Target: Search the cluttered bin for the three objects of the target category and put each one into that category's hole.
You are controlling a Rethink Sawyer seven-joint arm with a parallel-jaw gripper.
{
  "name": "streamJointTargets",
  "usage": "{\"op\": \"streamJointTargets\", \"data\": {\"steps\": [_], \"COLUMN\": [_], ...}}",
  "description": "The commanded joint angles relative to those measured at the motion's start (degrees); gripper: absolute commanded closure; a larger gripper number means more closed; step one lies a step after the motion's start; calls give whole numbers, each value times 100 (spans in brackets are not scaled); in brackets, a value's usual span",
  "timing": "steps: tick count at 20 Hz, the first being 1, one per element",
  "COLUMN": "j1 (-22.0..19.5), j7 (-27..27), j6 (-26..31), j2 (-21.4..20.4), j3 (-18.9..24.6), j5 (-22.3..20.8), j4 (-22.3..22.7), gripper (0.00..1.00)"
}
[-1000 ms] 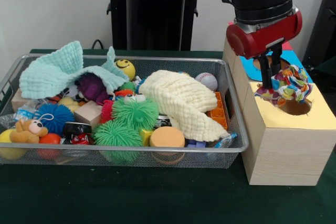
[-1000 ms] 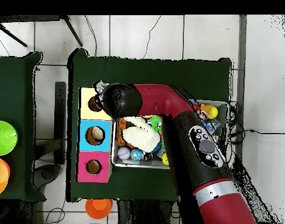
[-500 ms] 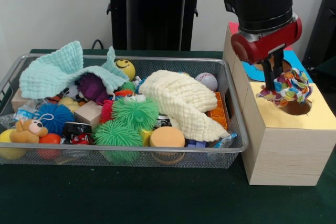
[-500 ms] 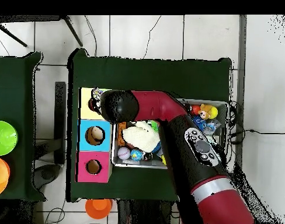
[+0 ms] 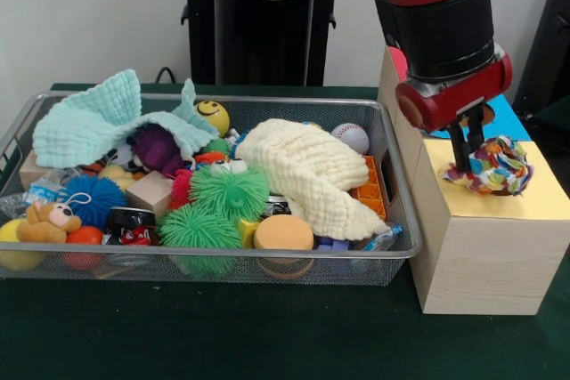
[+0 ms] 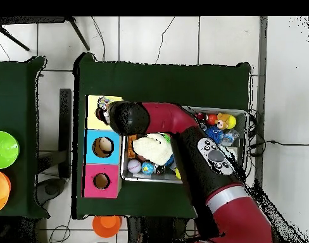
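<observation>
My gripper (image 5: pixel 470 165) hangs over the near end of the light wood-grain box (image 5: pixel 481 255), shut on a fabric bundle (image 5: pixel 500 165) of white cloth with red, blue, yellow and green patches. The bundle rests on the yellow surround (image 5: pixel 543 204) and covers part of its hole. In the overhead view the bundle (image 6: pixel 105 103) peeks out beside the arm's wrist, on the yellow surround (image 6: pixel 94 120); the gripper is hidden there. The silver wire-mesh bin (image 5: pixel 223 254) lies left of the box, full of toys. No other printed bundle shows in it.
A cream cloth (image 5: pixel 307 175) and a mint cloth (image 5: pixel 98 122) drape over the bin's toys, among them green spiky balls (image 5: pixel 227 191), a blue one (image 5: pixel 93 200), a baseball (image 5: pixel 352 137) and a smiley ball (image 5: pixel 212 116). The blue-surround hole (image 6: pixel 103 147) and red-surround hole (image 6: pixel 101 181) lie beyond the yellow one.
The gripper has come down with the bundle, from hanging above the hole to resting on it. The hole showed before and is partly covered now.
</observation>
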Motion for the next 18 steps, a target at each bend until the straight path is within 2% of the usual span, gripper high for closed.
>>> {"op": "streamJointTargets", "data": {"steps": [1,9,18], "j1": [-139,-309,-271], "j7": [509,473,502], "j6": [-216,-98,110], "j2": [455,520,607], "j3": [374,669,610], "j5": [159,206,169], "j4": [444,575,510], "gripper": [100,100,100]}}
